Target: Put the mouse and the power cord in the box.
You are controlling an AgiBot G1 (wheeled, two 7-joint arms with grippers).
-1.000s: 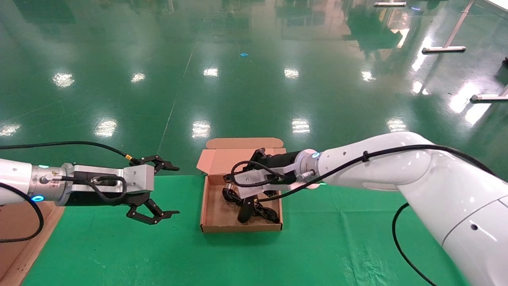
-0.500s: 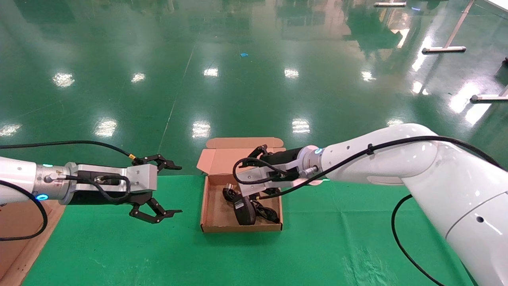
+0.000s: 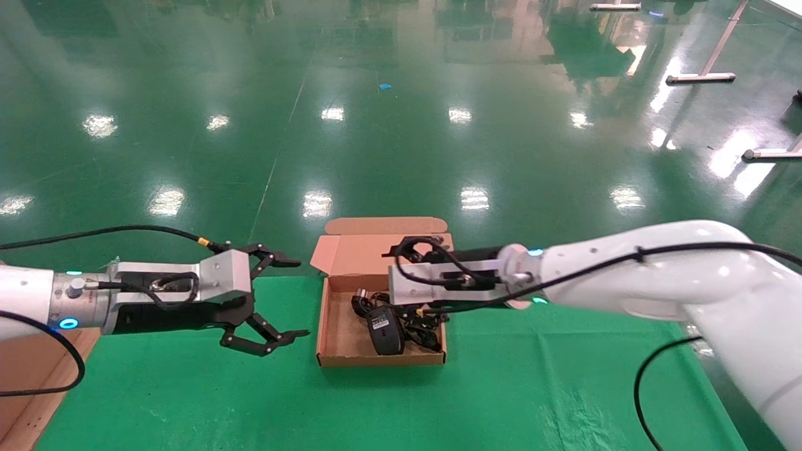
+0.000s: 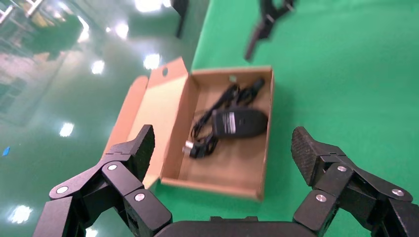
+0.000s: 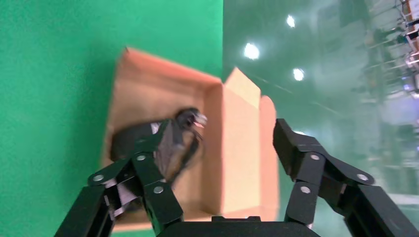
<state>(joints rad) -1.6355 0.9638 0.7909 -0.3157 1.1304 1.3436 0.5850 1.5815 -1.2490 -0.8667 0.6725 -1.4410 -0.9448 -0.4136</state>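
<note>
The brown cardboard box (image 3: 381,359) stands open on the green mat, its lid (image 3: 376,247) tilted back. Inside, the black mouse (image 3: 383,330) lies underside up, its pale label showing. It rests against the coiled black power cord (image 3: 421,332). My right gripper (image 3: 404,279) hovers open over the box's right side and holds nothing. My left gripper (image 3: 294,297) is open just left of the box and apart from it. The left wrist view shows the box (image 4: 217,183), the mouse (image 4: 239,122) and the cord (image 4: 205,140) beyond my open left gripper (image 4: 223,145). The right wrist view shows the box (image 5: 148,84) under my open right gripper (image 5: 226,138).
The green mat (image 3: 501,388) covers the table around the box. A brown cardboard sheet (image 3: 25,369) lies at the left edge under my left arm. Glossy green floor stretches beyond the table's far edge, with metal table legs (image 3: 702,77) far off at the right.
The mouse now lies label-up in the box, free of the right gripper. The right gripper has drawn back to the right. The left gripper has shifted right, closer to the box.
</note>
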